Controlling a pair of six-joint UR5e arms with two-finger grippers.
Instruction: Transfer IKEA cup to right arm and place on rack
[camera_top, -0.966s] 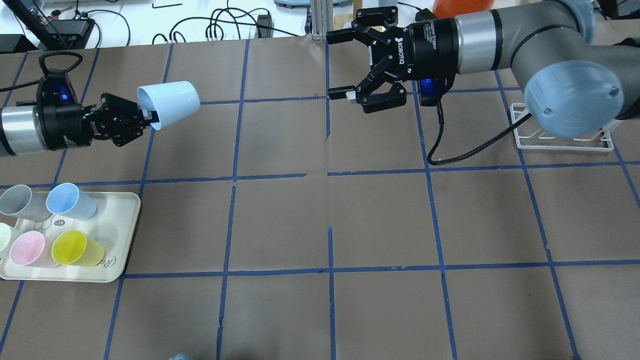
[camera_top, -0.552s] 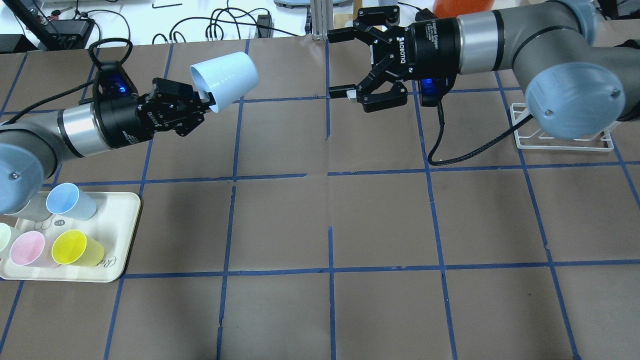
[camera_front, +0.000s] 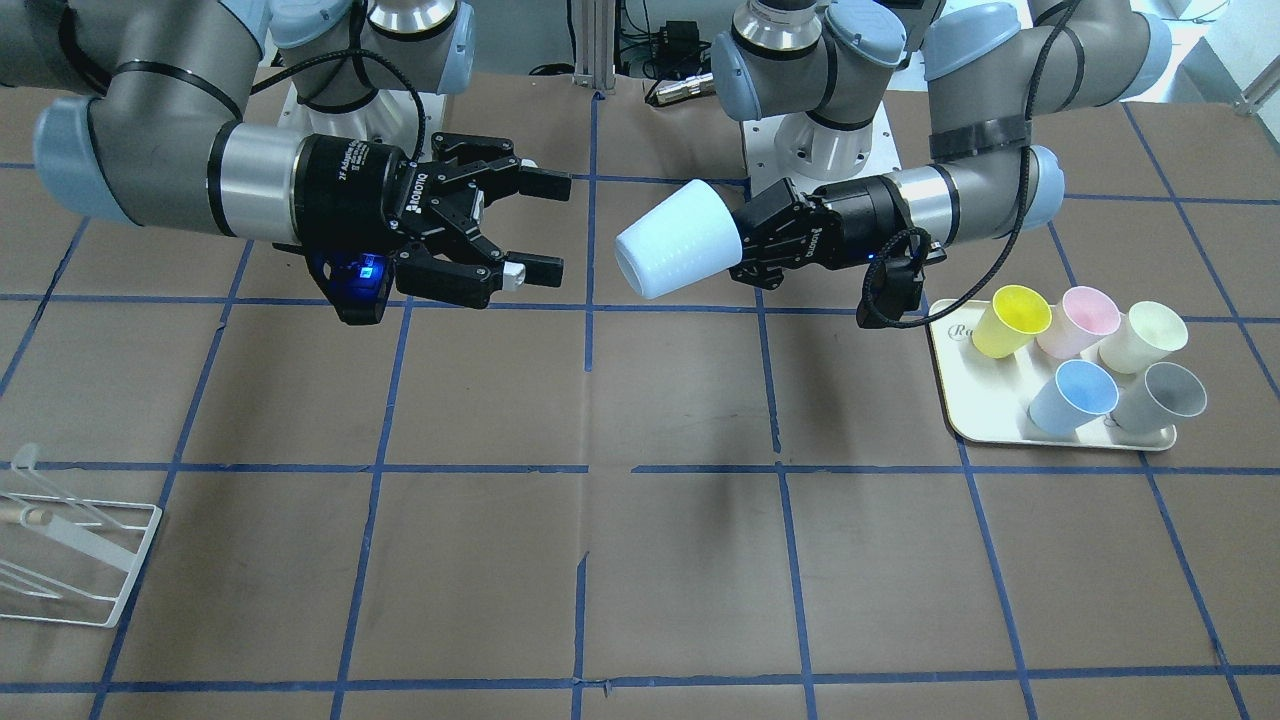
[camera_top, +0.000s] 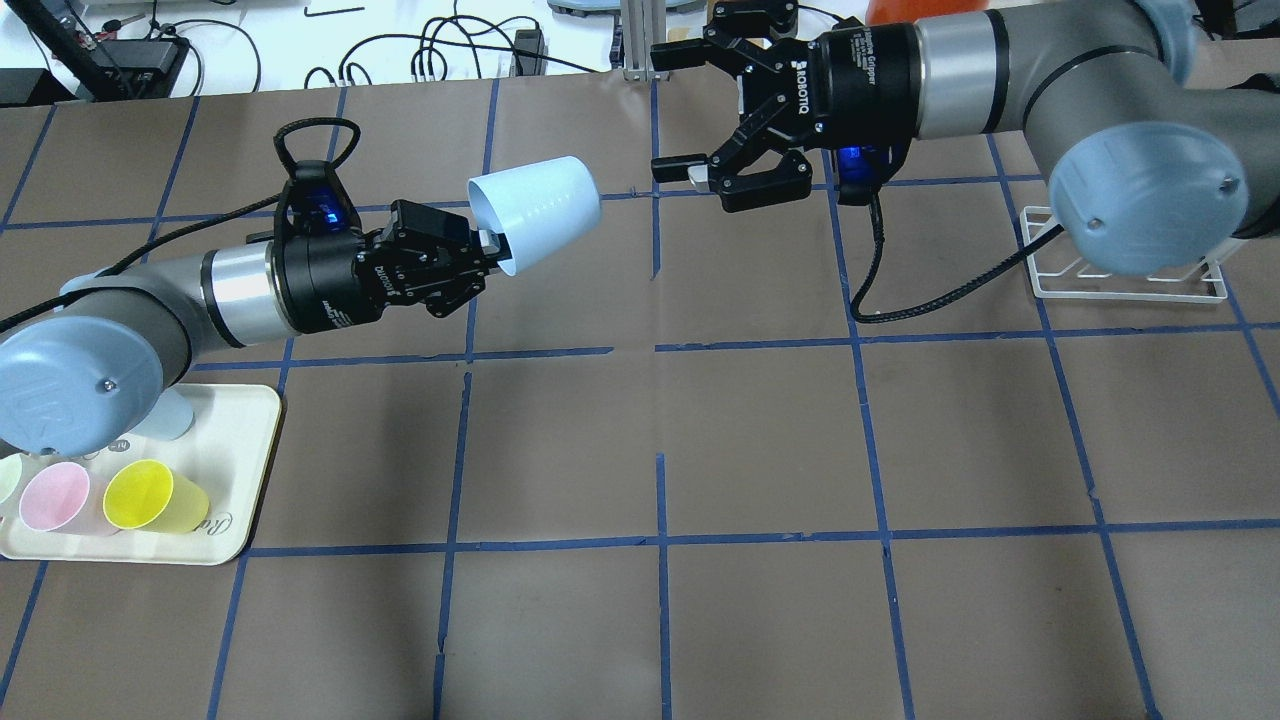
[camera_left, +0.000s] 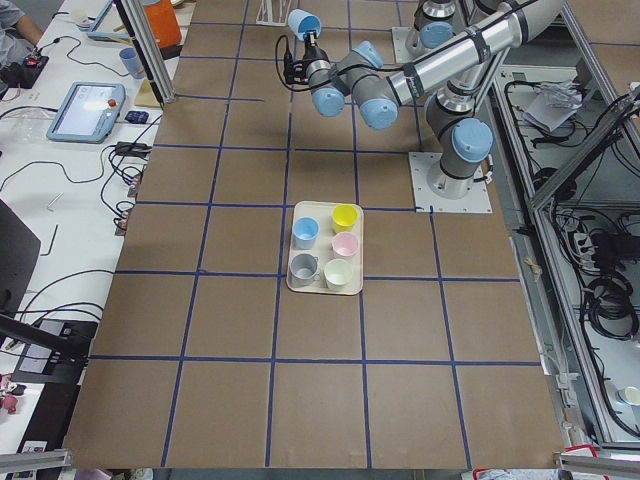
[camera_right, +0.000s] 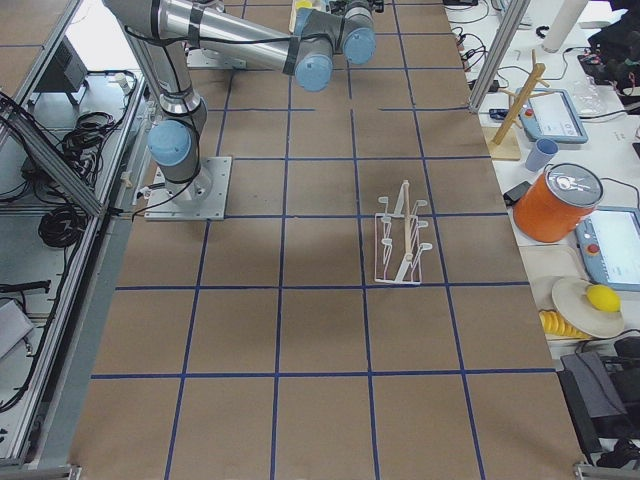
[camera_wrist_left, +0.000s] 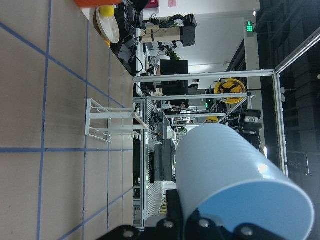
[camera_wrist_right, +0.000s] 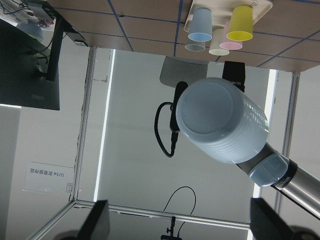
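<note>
The pale light-blue IKEA cup (camera_top: 535, 210) lies sideways in the air, base pointing at the right arm. My left gripper (camera_top: 490, 252) is shut on its rim. The cup also shows in the front view (camera_front: 680, 250) and in the left wrist view (camera_wrist_left: 230, 170). My right gripper (camera_top: 668, 112) is open and empty, a short gap from the cup's base, slightly farther back. In the right wrist view the cup's base (camera_wrist_right: 217, 117) faces the camera between the open fingers (camera_wrist_right: 97, 222). The white wire rack (camera_top: 1120, 294) stands at the right, partly hidden by the right arm's elbow.
A cream tray (camera_top: 250, 440) at the front left holds yellow (camera_top: 150, 495), pink (camera_top: 55, 497), cream, sky-blue (camera_front: 1075, 395) and grey (camera_front: 1160, 395) cups. The rack also shows in the front view (camera_front: 135, 567). Cables and an orange container (camera_top: 915, 10) lie beyond the far edge.
My left arm has swung right with the cup, bringing it close to the right gripper. The right gripper has shifted slightly toward the far edge and stays open.
</note>
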